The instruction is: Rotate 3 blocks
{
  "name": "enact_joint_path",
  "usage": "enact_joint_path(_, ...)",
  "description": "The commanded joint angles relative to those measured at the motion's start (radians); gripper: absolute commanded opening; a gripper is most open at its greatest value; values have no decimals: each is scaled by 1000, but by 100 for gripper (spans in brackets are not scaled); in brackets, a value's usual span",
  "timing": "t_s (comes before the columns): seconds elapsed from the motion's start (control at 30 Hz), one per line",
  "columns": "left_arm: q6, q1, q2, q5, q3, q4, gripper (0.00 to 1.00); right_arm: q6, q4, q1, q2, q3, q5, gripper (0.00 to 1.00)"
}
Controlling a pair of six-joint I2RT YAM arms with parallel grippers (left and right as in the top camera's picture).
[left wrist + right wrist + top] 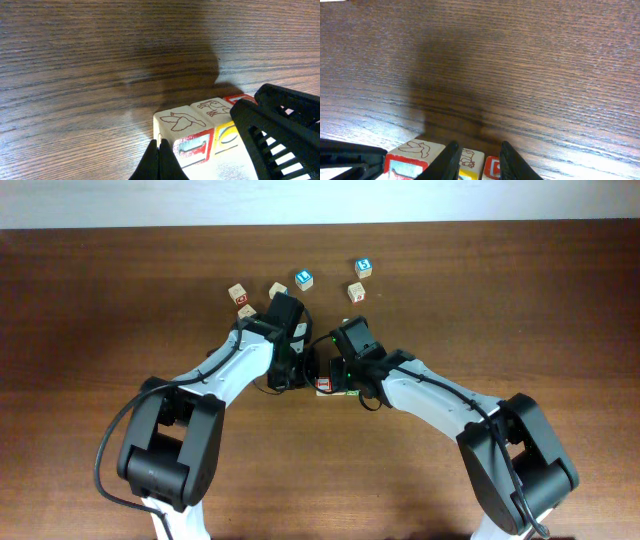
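Observation:
Three blocks stand in a row at mid-table, mostly hidden under both grippers in the overhead view, where one red-bordered block (323,385) shows. In the left wrist view the nearest block (182,135) has a bird drawing on top and a red-bordered face. Beside it stands the yellow-faced block (220,127), and a third block with red edging (240,98) peeks out behind. My left gripper (161,150) is shut and empty, its tips at the bird block's corner. My right gripper (480,150) has a finger on each side of the yellow-faced block (471,159).
Several loose cubes lie toward the table's far edge: two pale ones (240,300) at the left, another (278,290), a blue-faced one (304,279), a second blue-faced one (363,268) and a pale one (356,291). Both arms cross the middle of the dark wooden table (100,310).

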Motion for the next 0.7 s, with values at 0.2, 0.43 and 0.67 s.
enact_joint_path(0.2,17,-3,7,-3,-3,-1,0,-14,14,-10,1,17,-16,33)
enact_joint_path(0.43,17,-3,7,-3,-3,-1,0,49,-284,-114,-23,257,-43,40)
enact_joint_path(0.67,17,-3,7,-3,-3,-1,0,124,-547,-139,-11,188,-255,32)
